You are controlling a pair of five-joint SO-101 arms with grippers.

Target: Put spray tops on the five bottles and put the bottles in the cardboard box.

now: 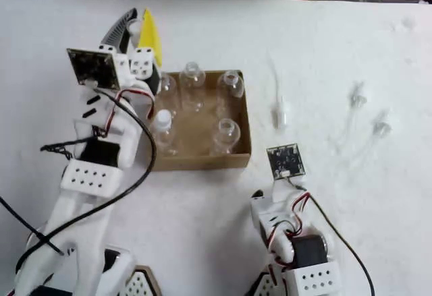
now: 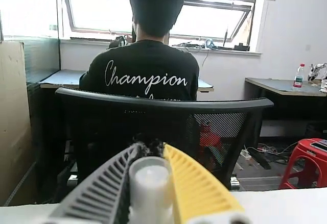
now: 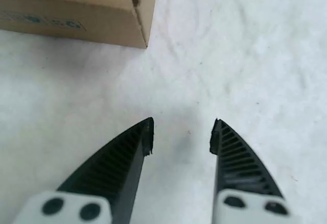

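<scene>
Fingers (image 2: 110, 183) of the left gripper (image 2: 152, 151) are pinched shut on a white spray top (image 2: 149, 188), held high, likely ready for a bottle. Just beside them sits the cardboard box (image 1: 202, 161) holding bottles (image 1: 226, 133). The right gripper (image 3: 181, 134) is spread wide and empty over the table (image 3: 245, 55). Past its tips lie loose spray tops (image 1: 279, 112).

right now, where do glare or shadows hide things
High view: clear spray tops nearly vanish against the bright white table. Left wrist view: windows glare behind the white cap in the jaws. Right wrist view: even light, faint shadow between the open jaws.
</scene>
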